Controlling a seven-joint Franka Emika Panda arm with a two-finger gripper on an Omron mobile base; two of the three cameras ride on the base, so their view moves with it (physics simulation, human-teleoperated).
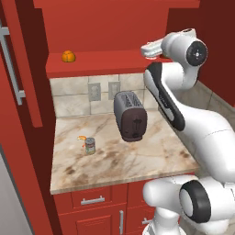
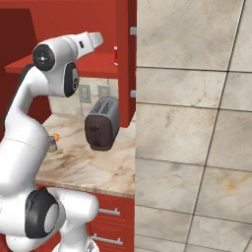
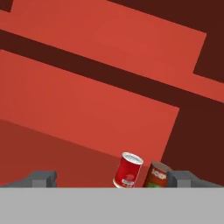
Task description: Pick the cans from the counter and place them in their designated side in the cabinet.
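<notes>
A red can [image 3: 128,170] with a white top band stands on the red cabinet shelf [image 3: 65,148], beside a dark can [image 3: 156,175] with a green-and-red label. My gripper [image 3: 113,180] is open, its fingertips [image 3: 41,178] wide apart, and the red can stands free just ahead of them. In the left base view the hand [image 1: 149,48] reaches up to the right end of the cabinet shelf [image 1: 96,64]. A sliver of the red can [image 2: 116,55] shows by the door edge. The silver-grey can [image 1: 90,146] stands upright on the counter [image 1: 137,158], front left.
A grey toaster [image 1: 131,114] sits mid-counter under the arm. An orange fruit [image 1: 68,56] lies on the shelf's left end. The open cabinet door [image 1: 25,78] with its bar handle hangs at left. A small orange item [image 1: 81,137] lies beside the silver-grey can.
</notes>
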